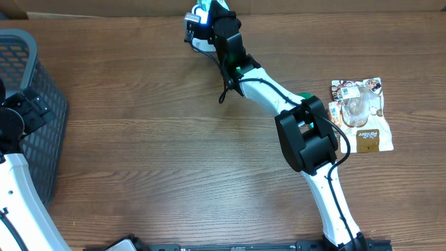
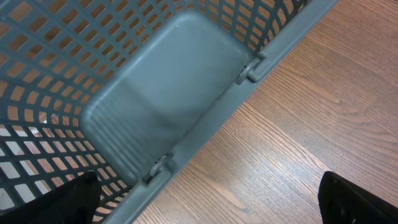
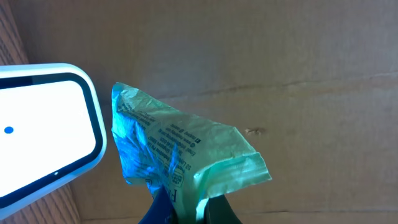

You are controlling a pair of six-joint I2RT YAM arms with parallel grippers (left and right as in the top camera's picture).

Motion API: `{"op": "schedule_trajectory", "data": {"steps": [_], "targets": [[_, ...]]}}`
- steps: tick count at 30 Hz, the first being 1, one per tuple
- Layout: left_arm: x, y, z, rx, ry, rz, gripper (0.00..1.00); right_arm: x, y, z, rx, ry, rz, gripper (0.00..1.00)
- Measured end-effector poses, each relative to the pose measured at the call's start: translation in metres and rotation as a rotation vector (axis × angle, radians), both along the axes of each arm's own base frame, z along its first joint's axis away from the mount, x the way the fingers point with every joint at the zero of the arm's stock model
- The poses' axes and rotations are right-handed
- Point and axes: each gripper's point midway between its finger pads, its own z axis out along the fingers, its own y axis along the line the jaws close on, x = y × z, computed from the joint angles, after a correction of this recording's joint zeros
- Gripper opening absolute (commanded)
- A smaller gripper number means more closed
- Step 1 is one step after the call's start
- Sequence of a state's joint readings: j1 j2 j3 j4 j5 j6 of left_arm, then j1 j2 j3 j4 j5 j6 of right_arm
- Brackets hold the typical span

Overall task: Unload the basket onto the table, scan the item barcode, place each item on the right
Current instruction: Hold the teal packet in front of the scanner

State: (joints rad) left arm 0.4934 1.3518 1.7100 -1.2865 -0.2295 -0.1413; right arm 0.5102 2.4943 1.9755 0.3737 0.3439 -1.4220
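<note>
The green packet (image 3: 180, 143) rises straight out of the right gripper (image 3: 188, 210) at the bottom centre of the right wrist view. Its lower edge is caught between the two dark fingers (image 3: 160, 208). The rest fans up toward the middle of the frame, just beside the white scanner (image 3: 43, 134) at the left edge. The packet is thin crinkled film, pale green shading to blue on its left fold, with fine dark print (too small to read). The jaws are pressed together on that lower edge. In the overhead view all this sits at the top centre of the wooden table (image 1: 139, 139). The left gripper (image 2: 208, 204) hangs with jaws spread wide, holding nothing, over the rim of the grey basket (image 2: 168, 81) at the overhead frame's left edge.
</note>
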Motion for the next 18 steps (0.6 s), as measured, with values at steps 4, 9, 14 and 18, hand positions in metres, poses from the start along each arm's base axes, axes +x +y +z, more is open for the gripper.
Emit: {"op": "schedule_trajectory", "data": {"steps": [4,9,14,18], "targets": [[0.0,0.0,0.0,0.0,0.0,0.0,1.0,0.0,0.0,0.0,0.043,0.007,-0.004,0.04],[0.0,0.0,0.0,0.0,0.0,0.0,1.0,0.0,-0.001,0.0,0.164,0.03,-0.015,0.04],[0.0,0.0,0.0,0.0,0.0,0.0,1.0,-0.002,-0.001,0.01,0.31,0.057,-0.027,0.04],[0.0,0.0,0.0,0.0,0.0,0.0,1.0,-0.013,-0.007,0.045,0.481,0.125,-0.053,0.04]]}}
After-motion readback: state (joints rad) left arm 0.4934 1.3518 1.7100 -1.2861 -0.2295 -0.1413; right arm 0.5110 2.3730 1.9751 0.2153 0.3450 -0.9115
